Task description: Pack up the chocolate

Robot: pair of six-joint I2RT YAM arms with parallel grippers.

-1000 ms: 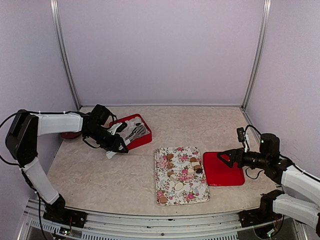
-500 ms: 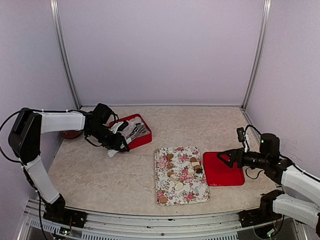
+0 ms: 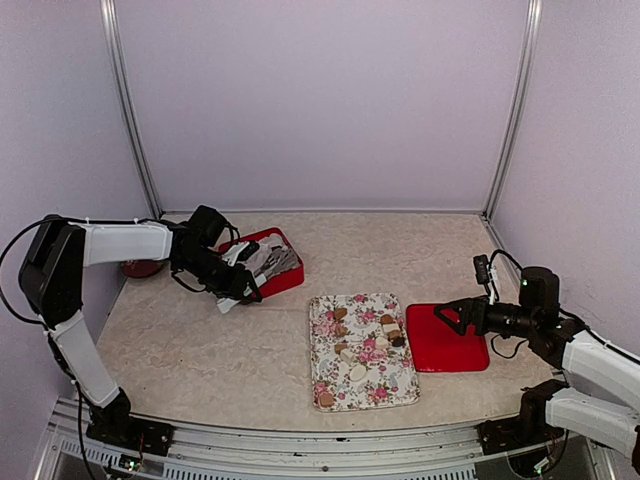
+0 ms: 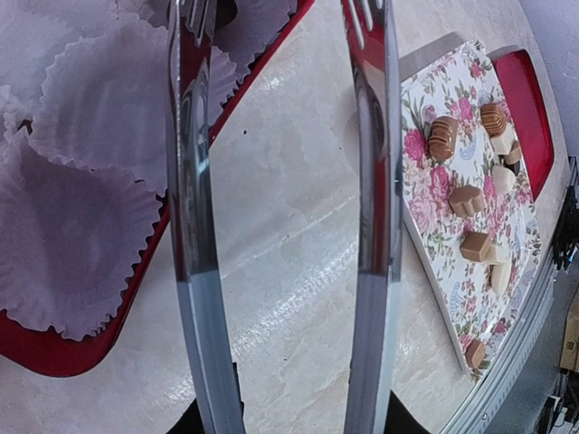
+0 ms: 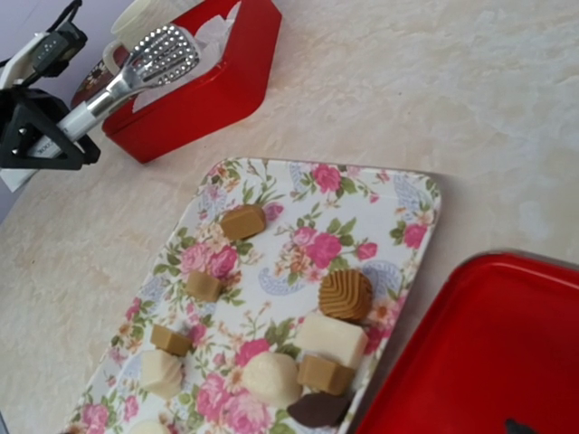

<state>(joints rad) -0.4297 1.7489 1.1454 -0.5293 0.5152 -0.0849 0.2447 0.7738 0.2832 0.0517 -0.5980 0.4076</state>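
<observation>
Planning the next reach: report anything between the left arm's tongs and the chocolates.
Nothing visible does: only tabletop lies between the tongs at the red box and the chocolates on the floral tray.

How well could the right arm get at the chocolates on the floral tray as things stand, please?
Probably yes: the right gripper hangs open above the red lid, right beside the floral tray, and nothing stands between it and the chocolates.

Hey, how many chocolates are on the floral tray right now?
11 chocolates, all on the floral tray: five in a line down its left side, five bunched at its far right edge, one at its near left corner. Others may hide in the bunch.
</observation>
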